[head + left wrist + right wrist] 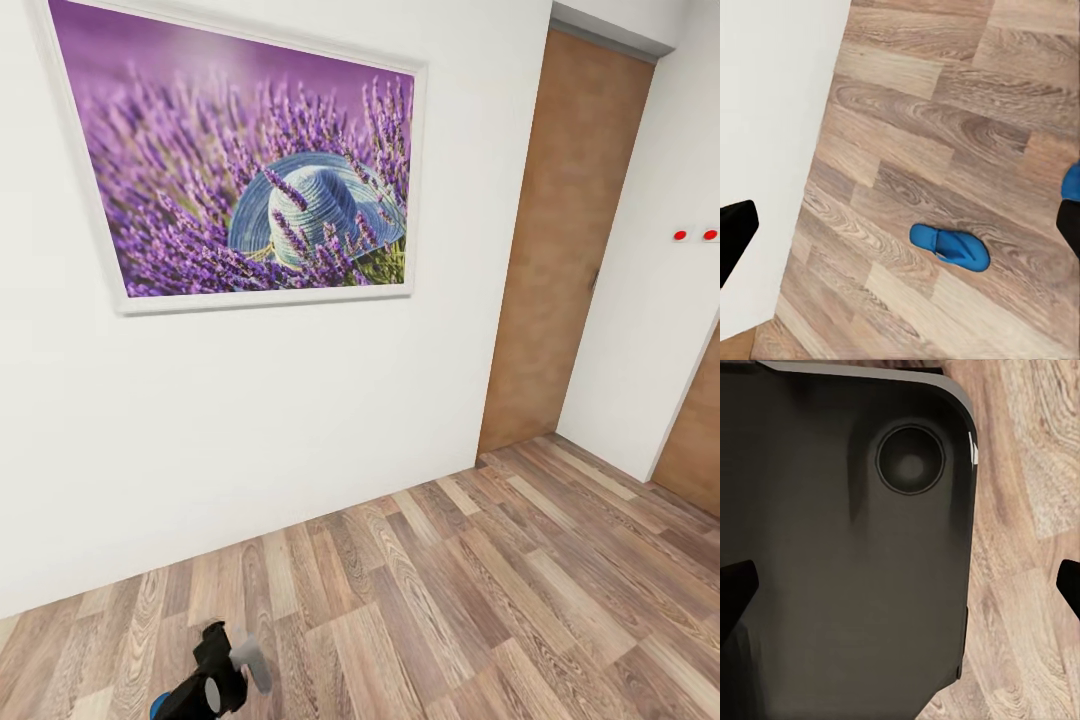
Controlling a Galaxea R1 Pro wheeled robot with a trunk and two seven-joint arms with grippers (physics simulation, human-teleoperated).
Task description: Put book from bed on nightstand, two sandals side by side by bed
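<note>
The head view faced a white wall (pixel 250 430) hung with a framed picture (pixel 245 165) of a blue hat among lavender, a brown door (pixel 565 250) at the right, and wood-plank floor (pixel 480 600) below. At its lower edge the left gripper (pixel 235 665) showed, with a speck of blue beside the arm.

The left wrist view showed what the head view did not: one blue sandal (pixel 949 247) lay flat on the floor (pixel 945 112), straps up, well apart from the wall (pixel 772 112). Its long axis ran roughly along the planks. A second blue shape (pixel 1072 182) showed at the picture's edge, by one dark finger; I could not tell what it was. The fingers (pixel 735 232) stood wide apart, holding nothing.

In the right wrist view, a dark robot panel (pixel 847 555) with a round recess (pixel 910 460) hid most of the floor. The right gripper's fingers (pixel 735 600) stood at opposite edges, wide apart and empty.
</note>
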